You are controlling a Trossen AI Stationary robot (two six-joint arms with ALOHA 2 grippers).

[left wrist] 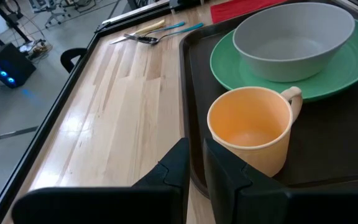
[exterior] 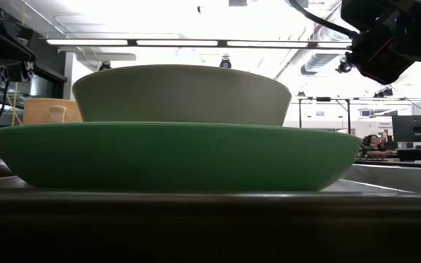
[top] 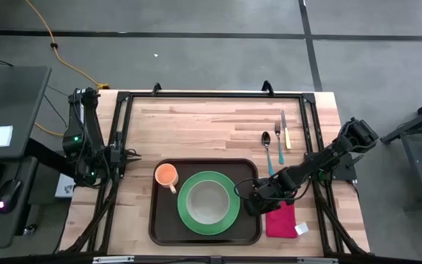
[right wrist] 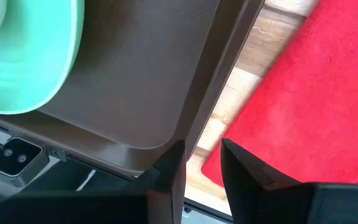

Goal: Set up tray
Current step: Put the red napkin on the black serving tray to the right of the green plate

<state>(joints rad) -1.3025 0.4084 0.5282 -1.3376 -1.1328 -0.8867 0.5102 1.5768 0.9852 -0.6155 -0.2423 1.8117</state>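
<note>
High: tray (top: 205, 233) at near table edge, long axis left-right across table, holding plate (top: 209, 203), bowl (top: 209, 199), cup (top: 166, 175). Right gripper (top: 249, 199) at tray's right rim, nearer arm; napkin (top: 281, 220) just beside. Left gripper (top: 128, 155) parked at table's left edge.

Low: plate and bowl fill view; tray rim in front.

Left wrist: fingers slightly apart, empty; tray just ahead.

Right wrist: fingers (right wrist: 169, 171) narrowly spread, straddling tray rim, gripping nothing yet by the look; napkin beside.
</note>
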